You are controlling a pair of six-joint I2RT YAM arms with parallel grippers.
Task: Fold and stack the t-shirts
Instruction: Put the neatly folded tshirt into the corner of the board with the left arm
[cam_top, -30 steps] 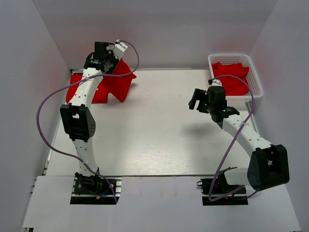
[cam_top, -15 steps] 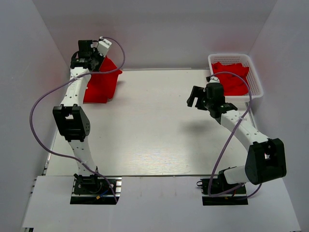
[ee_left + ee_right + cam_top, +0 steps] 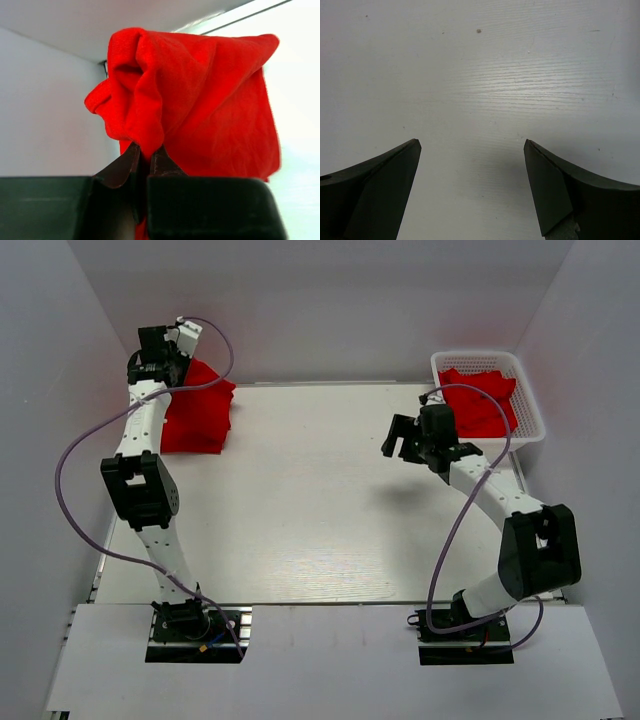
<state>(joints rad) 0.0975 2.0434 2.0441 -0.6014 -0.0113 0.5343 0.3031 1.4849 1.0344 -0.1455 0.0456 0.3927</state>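
Top external view: left gripper [image 3: 158,348] is raised at the far left corner, jaws pinched narrow on a red t-shirt [image 3: 196,412]. The cloth hangs below and to the right of that gripper, its lower part over the table [image 3: 300,510]; contact with the surface cannot be told. Left wrist view: fingers [image 3: 122,167] stand close together with a bunched fold of the cloth caught between them, the rest draped beyond the tips. Right gripper [image 3: 400,443] is held above the table, jaws spread wide and empty; right wrist view shows only tabletop between its fingers [image 3: 385,180]. Behind and to the right of that gripper, a white basket [image 3: 530,415] holds more t-shirts [image 3: 480,405], bunched.
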